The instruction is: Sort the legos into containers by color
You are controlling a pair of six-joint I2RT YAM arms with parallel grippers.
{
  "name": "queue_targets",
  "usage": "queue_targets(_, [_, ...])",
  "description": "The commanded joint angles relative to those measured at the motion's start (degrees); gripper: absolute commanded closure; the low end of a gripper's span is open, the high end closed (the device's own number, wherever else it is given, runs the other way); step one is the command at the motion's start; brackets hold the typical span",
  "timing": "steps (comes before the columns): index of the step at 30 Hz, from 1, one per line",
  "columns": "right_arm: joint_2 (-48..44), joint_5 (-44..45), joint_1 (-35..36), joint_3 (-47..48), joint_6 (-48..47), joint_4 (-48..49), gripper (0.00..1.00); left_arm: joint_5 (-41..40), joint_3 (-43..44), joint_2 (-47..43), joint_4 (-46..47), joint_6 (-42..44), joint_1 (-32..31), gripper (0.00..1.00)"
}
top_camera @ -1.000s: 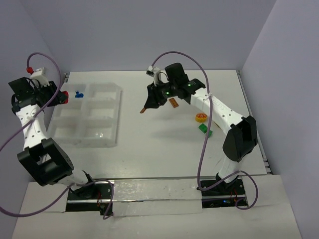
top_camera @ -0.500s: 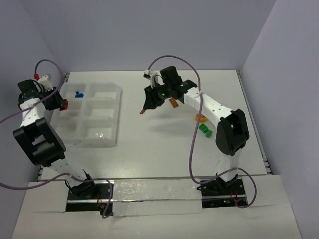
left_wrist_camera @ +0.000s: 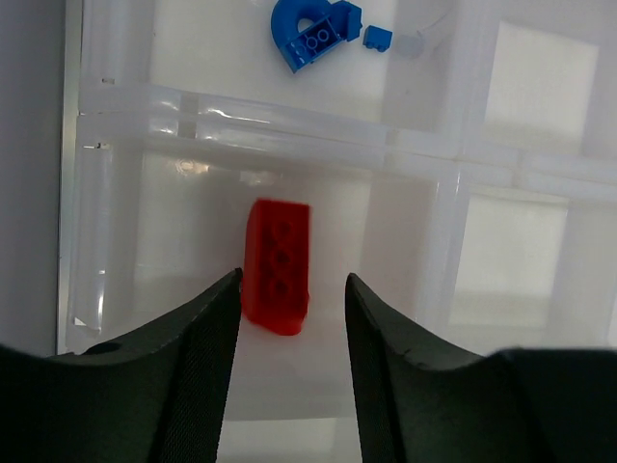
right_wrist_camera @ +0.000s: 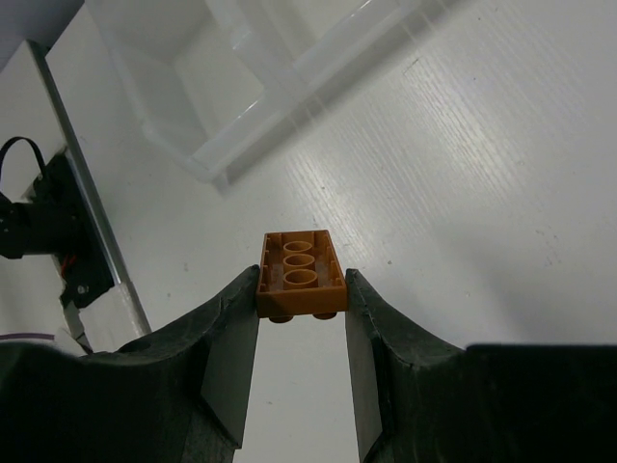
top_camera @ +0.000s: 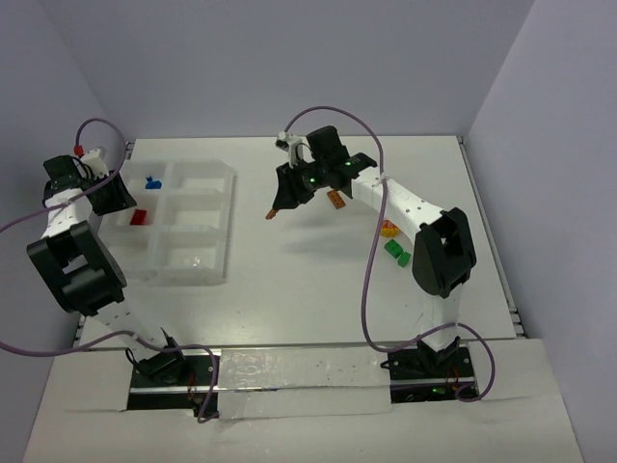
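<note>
Orange lego (right_wrist_camera: pixel 301 265), in R tool (right_wrist_camera: pixel 301 294), long axis along tool

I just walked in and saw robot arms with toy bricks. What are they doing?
The two arms are sorting bricks by color into a clear tray. The left arm has its jaws open over a red brick lying in one compartment, next to the one with the blue pieces. The right arm holds an orange brick in its shut jaws above the table. Another orange piece, a yellow one and a green one lie on the table.
</note>
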Motion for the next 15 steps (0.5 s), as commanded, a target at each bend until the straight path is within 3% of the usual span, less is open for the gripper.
queue_targets(1, [-1.3, -1.3, 0.3, 2.2, 4.4, 3.1, 1.00, 1.4, 2.2, -2.0, 1.0, 0.8, -0.3, 0.42])
queue_targets(3, [-1.7, -1.4, 0.3, 1.8, 6.2, 3.7, 1.00, 2.4, 2.5, -2.9, 0.1, 1.0, -0.3, 0.34])
queue_targets(6, [-1.7, -2.0, 0.3, 1.8, 10.0, 4.9, 1.00, 6.7, 4.2, -5.5, -2.4, 1.7, -0.3, 0.32])
queue_targets(10, [-0.4, -7.1, 0.3, 2.0, 19.9, 9.1, 1.00, 20.5, 1.9, -15.0, -4.4, 4.1, -2.3, 0.30])
queue_targets(15, [3.0, -17.9, 0.3, -0.8, 39.2, 23.6, 1.00, 27.4, -9.1, -30.9, -8.5, 12.0, -14.5, 0.29])
